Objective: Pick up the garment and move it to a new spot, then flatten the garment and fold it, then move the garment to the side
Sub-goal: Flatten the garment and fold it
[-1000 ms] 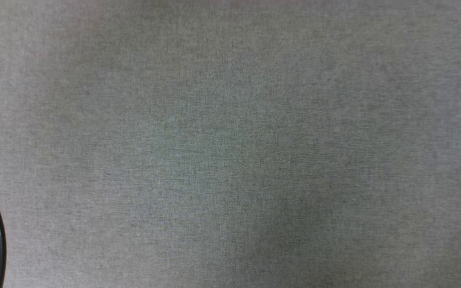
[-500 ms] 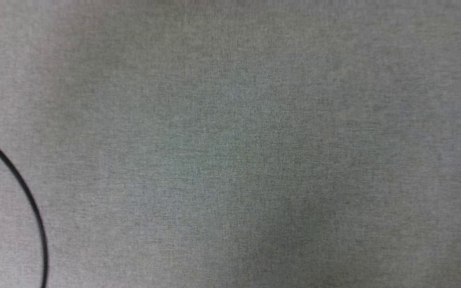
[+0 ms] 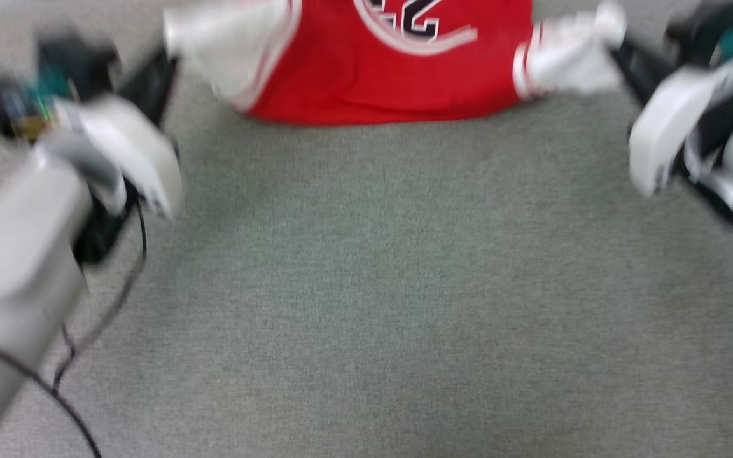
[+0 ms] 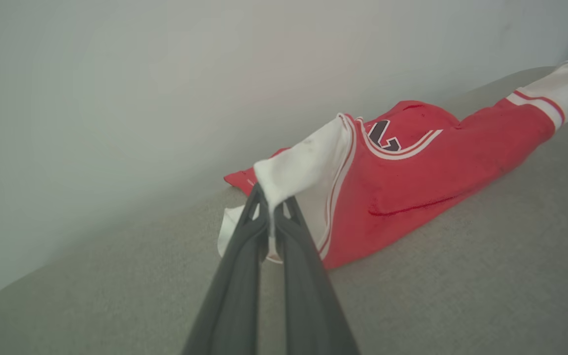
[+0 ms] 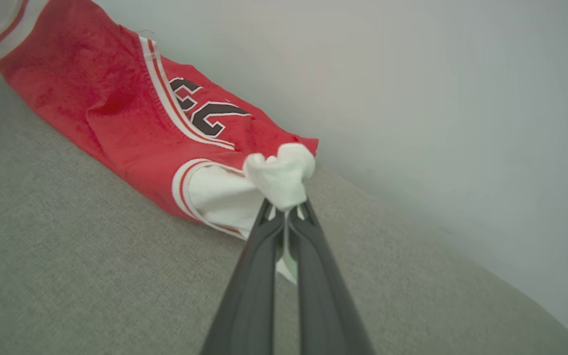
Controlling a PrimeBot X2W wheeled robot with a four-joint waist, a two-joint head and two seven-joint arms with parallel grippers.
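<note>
The left gripper [image 4: 274,198] and right gripper [image 5: 286,206] each pinch a white sleeve [image 4: 303,165], holding the red jersey [image 3: 392,83] spread at twelve o'clock, apparently for flattening.

Black numerals [image 5: 200,116] edged in white are borne on the red garment [image 5: 116,98]. In the right wrist view they can be read as "23", seen inverted. In the head view they are cut by the top edge. No other lettering can be read.

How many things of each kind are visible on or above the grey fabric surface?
Red jersey T-shirt with white short sleeves: 1
Dark two-fingered end effectors: 2 (left end effector, right end effector, both gripping sleeves)
Thin black cable: 1
Total: 4
</note>
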